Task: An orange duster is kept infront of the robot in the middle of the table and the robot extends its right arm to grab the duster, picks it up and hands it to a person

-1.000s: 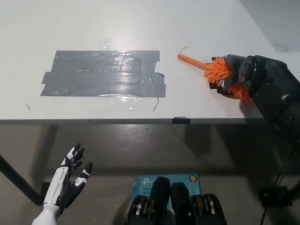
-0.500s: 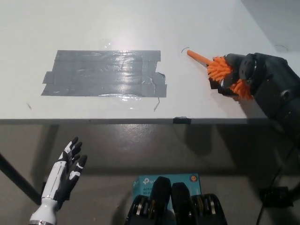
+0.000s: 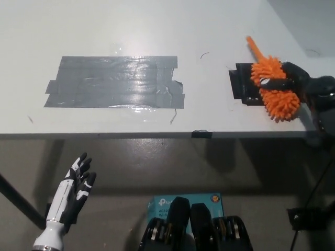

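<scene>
- Left hand (image 3: 70, 201): white, nearest the robot, low at the left and below the table edge. Fingers spread, holding nothing, resting out of the work.
- Box (image 3: 186, 201): teal, on the floor between the robot and the table. No part in the task.
- Table (image 3: 104, 31): white top, near edge running straight across the view.
- Tape (image 3: 115, 82): wide grey patch stuck flat on the table, left of centre. Well apart from the duster.
- Black patch (image 3: 242, 86): small dark rectangle on the table at the right, partly under the duster's fluff as seen from above.
- Right hand (image 3: 293, 81): black, at the table's right side, fingers wrapped across the middle of the duster. Grasping it.
- Duster (image 3: 275, 91): orange, fluffy head toward the near right, thin handle (image 3: 254, 46) pointing up and away toward the far side. It appears lifted clear of the table, though the height is hard to judge from overhead.
- Progress, as judged: reach and grasp done, pick-up apparently under way. Handover left to do.
- Person: none in view, so the receiving side cannot be placed.
</scene>
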### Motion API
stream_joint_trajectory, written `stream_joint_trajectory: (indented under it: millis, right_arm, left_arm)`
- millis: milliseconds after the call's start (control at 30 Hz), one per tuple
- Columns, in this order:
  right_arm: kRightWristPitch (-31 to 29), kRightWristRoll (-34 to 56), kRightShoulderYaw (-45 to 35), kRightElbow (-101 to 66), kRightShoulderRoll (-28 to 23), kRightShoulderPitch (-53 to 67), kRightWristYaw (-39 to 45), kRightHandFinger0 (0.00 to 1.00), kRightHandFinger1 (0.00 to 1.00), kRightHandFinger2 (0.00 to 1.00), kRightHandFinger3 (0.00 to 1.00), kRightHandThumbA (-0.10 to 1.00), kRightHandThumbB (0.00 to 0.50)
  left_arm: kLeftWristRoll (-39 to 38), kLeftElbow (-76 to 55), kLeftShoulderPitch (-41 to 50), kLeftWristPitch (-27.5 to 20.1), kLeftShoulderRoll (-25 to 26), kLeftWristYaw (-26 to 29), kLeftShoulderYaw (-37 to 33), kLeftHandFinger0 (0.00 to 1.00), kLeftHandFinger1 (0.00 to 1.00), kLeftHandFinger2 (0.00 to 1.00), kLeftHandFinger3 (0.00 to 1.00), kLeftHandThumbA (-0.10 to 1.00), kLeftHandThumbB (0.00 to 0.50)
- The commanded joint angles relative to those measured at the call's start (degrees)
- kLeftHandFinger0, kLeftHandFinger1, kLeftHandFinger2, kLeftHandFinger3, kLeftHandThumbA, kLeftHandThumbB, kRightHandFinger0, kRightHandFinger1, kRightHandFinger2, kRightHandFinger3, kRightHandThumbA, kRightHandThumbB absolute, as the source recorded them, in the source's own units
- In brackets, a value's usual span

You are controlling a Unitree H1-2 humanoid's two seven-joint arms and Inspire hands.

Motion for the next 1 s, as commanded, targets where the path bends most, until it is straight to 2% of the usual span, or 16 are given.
stream_joint_trajectory:
  millis: [0, 33, 100, 167, 300, 333, 500, 567, 633, 667, 700, 800, 900, 967]
  right_arm:
    - [4.28, 22.93, -19.18, -6.38, 2.47, 0.00, -1.84, 0.00, 0.45, 0.83, 1.00, -0.10, 0.186]
    - [7.26, 26.02, -22.55, -10.51, 4.02, 0.69, -0.47, 0.00, 0.40, 0.75, 1.00, -0.10, 0.172]
    - [8.59, 27.28, -24.16, -12.24, 4.76, 0.91, 0.36, 0.00, 0.38, 0.74, 1.00, -0.10, 0.175]
    - [9.99, 32.88, -25.37, -15.47, 6.39, 1.18, 3.01, 0.00, 0.33, 0.68, 1.00, -0.10, 0.130]
    - [9.99, 35.48, -23.39, -20.75, 8.31, 2.23, 5.10, 0.00, 0.33, 0.62, 1.00, -0.10, 0.132]
    - [9.99, 36.98, -22.47, -22.36, 9.04, 2.47, 5.16, 0.00, 0.33, 0.61, 1.00, -0.10, 0.137]
    - [9.99, 43.30, -19.12, -27.30, 10.87, 3.44, 4.29, 0.00, 0.35, 0.65, 1.00, -0.10, 0.086]
    - [9.99, 48.06, -17.63, -28.54, 12.10, 3.49, 2.13, 0.00, 0.36, 0.67, 1.00, -0.10, 0.051]
    - [9.99, 52.33, -16.80, -30.01, 13.54, 3.73, -0.91, 0.00, 0.36, 0.68, 1.00, -0.10, 0.084]
    - [9.99, 52.94, -16.64, -30.42, 13.82, 3.84, -1.69, 0.00, 0.36, 0.68, 1.00, -0.10, 0.084]
    - [9.99, 53.77, -16.47, -31.26, 14.77, 3.97, -2.47, 0.00, 0.33, 0.65, 0.98, -0.10, 0.099]
    - [9.99, 55.76, -16.22, -31.40, 16.09, 4.31, -3.57, 0.00, 0.33, 0.64, 0.96, -0.10, 0.098]
    - [9.99, 56.52, -16.02, -30.19, 16.82, 4.51, -2.71, 0.00, 0.34, 0.64, 0.94, -0.10, 0.070]
    - [9.99, 54.86, -17.21, -27.78, 18.08, 4.06, -0.89, 0.00, 0.33, 0.63, 0.93, -0.10, 0.097]
  left_arm:
    - [-0.74, -0.52, -1.43, -1.35, 0.35, 0.13, 0.59, 1.00, 1.00, 1.00, 1.00, 0.85, 0.105]
    - [-1.16, -0.51, -1.40, -1.23, 0.27, 0.04, 0.70, 0.99, 1.00, 1.00, 1.00, 0.84, 0.102]
    - [-1.28, -0.37, -1.42, -1.33, 0.21, 0.06, 0.74, 0.99, 1.00, 1.00, 1.00, 0.84, 0.102]
    - [-1.51, -0.27, -1.52, -1.14, 0.02, 0.10, 0.81, 0.99, 1.00, 1.00, 1.00, 0.82, 0.099]
    - [-1.32, 0.00, -1.71, -1.41, -0.06, 0.25, 0.76, 0.99, 1.00, 1.00, 1.00, 0.82, 0.096]
    - [-1.10, 0.19, -1.78, -1.63, -0.03, 0.38, 0.74, 0.99, 1.00, 1.00, 1.00, 0.82, 0.093]
    - [-0.97, 0.21, -2.11, -1.56, -0.09, 0.38, 0.63, 0.99, 1.00, 1.00, 1.00, 0.82, 0.092]
    - [-0.89, -0.05, -2.16, -1.18, -0.18, 0.44, 0.60, 0.99, 1.00, 1.00, 1.00, 0.82, 0.097]
    - [-0.54, -0.11, -2.20, -1.55, -0.16, 0.58, 0.52, 0.98, 1.00, 1.00, 1.00, 0.82, 0.087]
    - [-0.50, -0.13, -2.19, -1.57, -0.15, 0.60, 0.50, 0.98, 1.00, 1.00, 1.00, 0.82, 0.086]
    - [-0.81, -0.24, -2.24, -1.41, -0.15, 0.44, 0.55, 0.98, 1.00, 1.00, 1.00, 0.82, 0.085]
    - [-1.05, -0.03, -2.16, -1.47, -0.24, 0.31, 0.52, 0.98, 1.00, 1.00, 1.00, 0.82, 0.088]
    - [-0.92, -0.46, -1.73, -1.10, -0.33, 0.43, 0.54, 0.98, 1.00, 1.00, 1.00, 0.83, 0.091]
    - [-0.83, -1.07, -1.16, -0.58, -0.37, 0.47, 0.55, 0.99, 1.00, 1.00, 1.00, 0.83, 0.087]
